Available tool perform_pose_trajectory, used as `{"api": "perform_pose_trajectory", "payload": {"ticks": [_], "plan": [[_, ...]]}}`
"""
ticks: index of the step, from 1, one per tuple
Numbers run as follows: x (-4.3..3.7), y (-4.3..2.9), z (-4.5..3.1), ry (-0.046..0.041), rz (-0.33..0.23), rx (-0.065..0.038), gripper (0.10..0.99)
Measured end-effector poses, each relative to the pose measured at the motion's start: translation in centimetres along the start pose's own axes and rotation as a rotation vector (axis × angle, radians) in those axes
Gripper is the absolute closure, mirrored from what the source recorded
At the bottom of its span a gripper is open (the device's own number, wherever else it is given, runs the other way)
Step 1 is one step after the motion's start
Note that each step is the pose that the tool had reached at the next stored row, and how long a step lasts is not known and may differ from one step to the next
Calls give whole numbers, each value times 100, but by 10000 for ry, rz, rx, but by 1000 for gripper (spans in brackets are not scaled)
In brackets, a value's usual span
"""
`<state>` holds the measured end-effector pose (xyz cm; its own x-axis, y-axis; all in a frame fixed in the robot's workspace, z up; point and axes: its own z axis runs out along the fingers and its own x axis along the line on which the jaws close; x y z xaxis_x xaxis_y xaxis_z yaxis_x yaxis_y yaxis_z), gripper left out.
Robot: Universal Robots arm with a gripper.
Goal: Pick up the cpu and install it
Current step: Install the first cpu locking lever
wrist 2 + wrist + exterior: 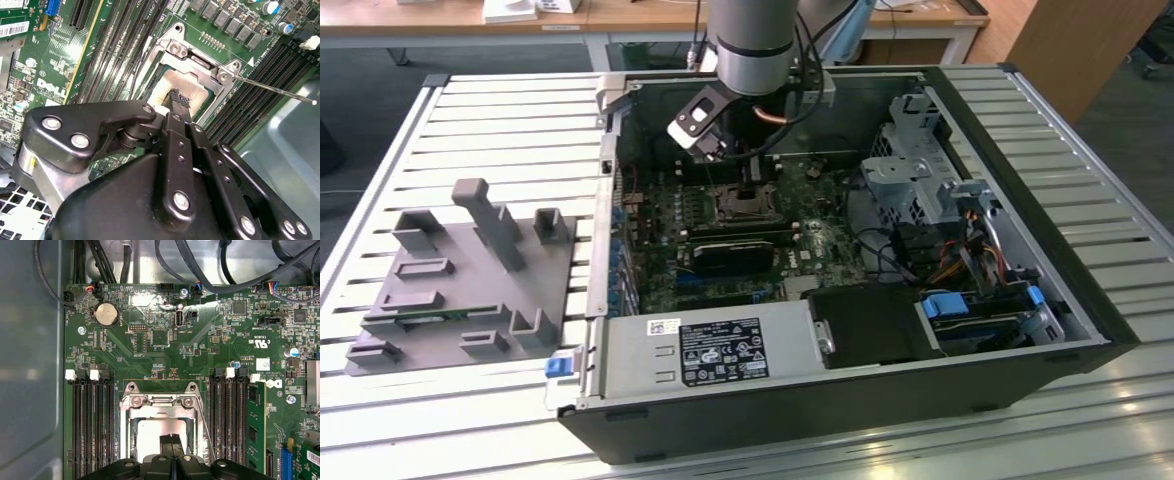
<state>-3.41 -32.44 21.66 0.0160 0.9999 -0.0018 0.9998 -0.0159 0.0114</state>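
Note:
The cpu (150, 436) is a pale silver square lying flat inside the metal socket frame (160, 401) on the green motherboard; in the second wrist view the cpu (189, 82) shows under the same frame (200, 62). My gripper (171, 441) hangs straight over it, its two black fingers pressed together with nothing between them. Their ribbed tips (178, 97) sit at or just above the chip's top; contact cannot be made out. In the exterior view the gripper (736, 155) reaches down into the open computer case above the socket (750, 203).
A thin socket lever (275, 90) sticks out sideways from the frame. Memory slots (92, 425) flank the socket, with a memory stick (256, 425) in one. Cables (200, 265) cross the case wall. The grey power supply box (707, 350), a black block (740, 252), the drive cage (921, 160) and a grey fixture (467, 270) stand around.

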Motion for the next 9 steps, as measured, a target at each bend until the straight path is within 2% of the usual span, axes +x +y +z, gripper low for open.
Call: {"api": "perform_pose_trajectory", "payload": {"ticks": [9], "plan": [[0,0,-27,1,1,0,980]]}}
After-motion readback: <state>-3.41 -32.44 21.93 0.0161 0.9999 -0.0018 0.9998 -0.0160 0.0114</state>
